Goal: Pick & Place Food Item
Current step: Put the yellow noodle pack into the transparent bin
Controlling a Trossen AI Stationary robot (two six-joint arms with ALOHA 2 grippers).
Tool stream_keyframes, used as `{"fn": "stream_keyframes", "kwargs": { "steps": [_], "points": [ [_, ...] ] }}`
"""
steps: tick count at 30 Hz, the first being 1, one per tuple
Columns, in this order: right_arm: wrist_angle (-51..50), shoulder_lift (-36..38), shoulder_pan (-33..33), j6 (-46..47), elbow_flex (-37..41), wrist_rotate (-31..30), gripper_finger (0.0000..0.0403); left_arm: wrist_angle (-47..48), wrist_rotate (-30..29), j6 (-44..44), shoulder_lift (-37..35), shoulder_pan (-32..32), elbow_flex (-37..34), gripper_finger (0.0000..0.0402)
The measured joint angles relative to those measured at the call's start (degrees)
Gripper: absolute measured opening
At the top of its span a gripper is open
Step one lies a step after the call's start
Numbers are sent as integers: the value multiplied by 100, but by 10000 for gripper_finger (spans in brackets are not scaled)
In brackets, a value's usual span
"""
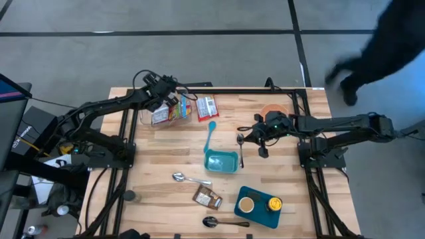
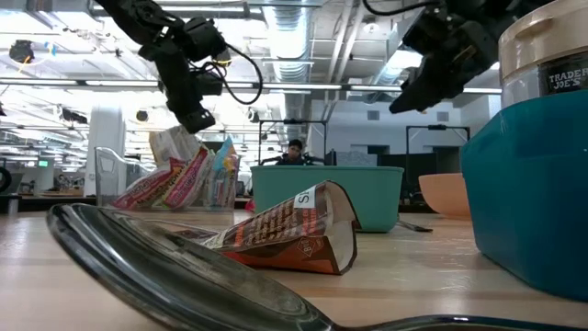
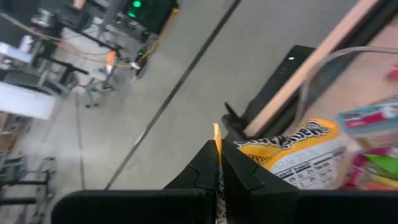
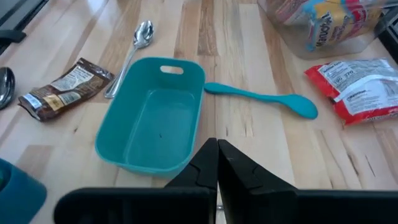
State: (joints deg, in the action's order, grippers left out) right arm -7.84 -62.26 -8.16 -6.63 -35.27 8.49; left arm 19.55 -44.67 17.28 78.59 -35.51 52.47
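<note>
We read this as the place step. In the high view the left gripper (image 1: 171,101) sits in the upper left of the frame, over the clear bin (image 1: 147,119) of snack packets at the table's far edge. Its own wrist view shows the fingers (image 3: 208,171) pressed together on a thin orange-edged sliver, with a yellow packet (image 3: 292,162) just past the tips. We cannot tell whether that sliver belongs to the yellow packet or to another one, so we call it closed on a packet edge and leave it there.

In the low view the same gripper (image 2: 195,118) hangs just above the packets standing in the bin, upper left of that frame.

The right gripper (image 1: 260,147) waits right of centre in the high view, fingers shut on nothing, above bare wood near a spoon (image 1: 240,147). Its wrist view looks down on the empty teal tub (image 4: 155,127), a teal spoon (image 4: 261,96) and a red packet (image 4: 357,87) lying loose on the table.

Likely target is the clear bin, upper left of the high view.

Next move, as we judge it: open the fingers to release the packet over the bin. The thin grip may slip, or neighbouring packets may drag along.
</note>
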Motion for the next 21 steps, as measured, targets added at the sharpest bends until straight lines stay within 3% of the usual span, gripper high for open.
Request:
{"fn": "stream_keyframes", "kwargs": {
  "steps": [4, 12, 21],
  "points": [
    [19, 148, 2, 2, 0, 1, 0, 109, 411, -104, 0, 0, 0, 0],
    [-112, 569, 2, 20, 0, 0, 0, 307, 702, -595, -9, -15, 0, 0],
    [-184, 594, 7, 20, 0, 2, 0, 339, 1238, -825, -9, -33, 0, 0]
  ]
}}
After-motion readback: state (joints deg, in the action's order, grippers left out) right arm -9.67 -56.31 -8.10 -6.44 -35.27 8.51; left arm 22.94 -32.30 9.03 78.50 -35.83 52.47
